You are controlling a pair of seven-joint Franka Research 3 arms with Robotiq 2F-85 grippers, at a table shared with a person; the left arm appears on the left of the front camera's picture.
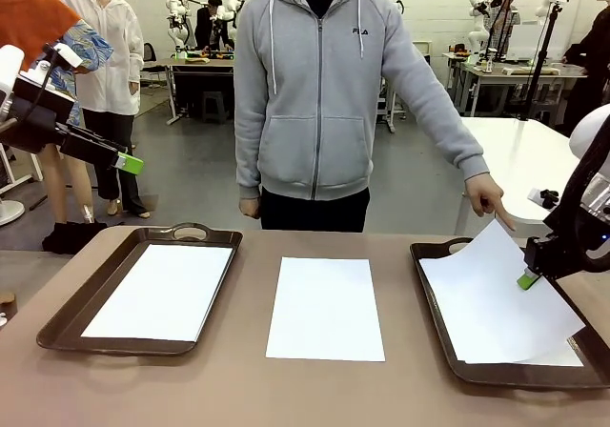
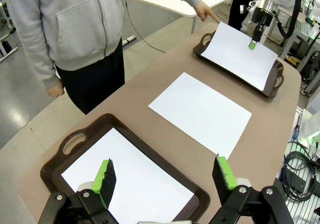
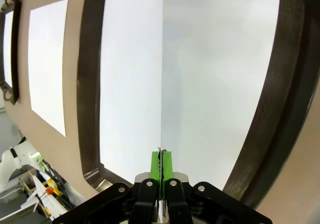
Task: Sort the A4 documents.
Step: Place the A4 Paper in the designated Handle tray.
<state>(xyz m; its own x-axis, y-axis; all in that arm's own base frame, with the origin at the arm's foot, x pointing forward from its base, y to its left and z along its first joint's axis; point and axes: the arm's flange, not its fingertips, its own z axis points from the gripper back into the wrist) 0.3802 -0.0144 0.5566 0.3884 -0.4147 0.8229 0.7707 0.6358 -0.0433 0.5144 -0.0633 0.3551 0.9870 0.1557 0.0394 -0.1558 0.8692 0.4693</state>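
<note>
Low, right tool [image 1: 527, 279] pinching 1 sheet [image 1: 486, 289] — left tool [image 2: 165, 171] high, agape

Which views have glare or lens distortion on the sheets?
Front view: even light, sharp, no glare on the lifted sheet. Right wrist view: that sheet near blown out, tray rim bowed by the lens. Left wrist view: crisp, little distortion.

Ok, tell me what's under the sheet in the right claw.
Another white sheet lies flat in the right tray beneath the held sheet, pinched by the right claw. Most of it and the tray floor are covered.
</note>
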